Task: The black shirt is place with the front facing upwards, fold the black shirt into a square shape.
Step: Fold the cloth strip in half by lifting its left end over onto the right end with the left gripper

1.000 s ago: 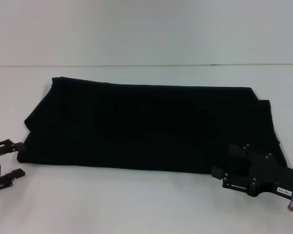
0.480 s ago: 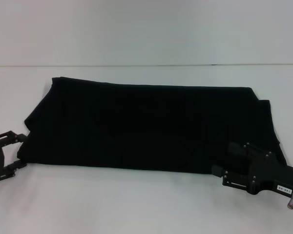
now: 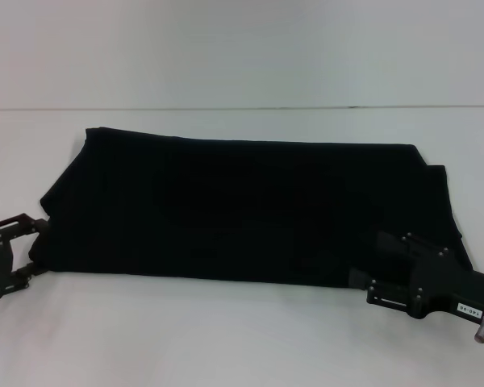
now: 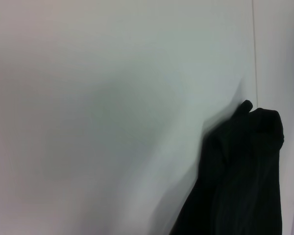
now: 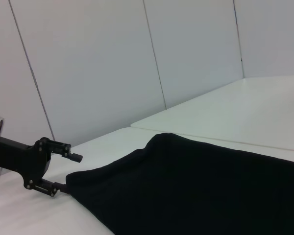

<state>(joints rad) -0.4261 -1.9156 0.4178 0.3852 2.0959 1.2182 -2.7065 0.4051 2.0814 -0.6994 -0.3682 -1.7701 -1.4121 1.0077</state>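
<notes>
Black shirt (image 3: 250, 210): unmoved. Left gripper (image 3: 28, 246) has slid onto its corner, jaws wide; right gripper (image 3: 379, 270), also open, has not moved.

A small white label on the right arm (image 3: 465, 306) bears dark characters too small to read.

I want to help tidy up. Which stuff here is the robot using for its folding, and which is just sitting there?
For the job:
black shirt, already partly folded
left gripper, open at the shirt's left corner
right gripper, at its right near corner

Just there:
white table
wall panels
</notes>
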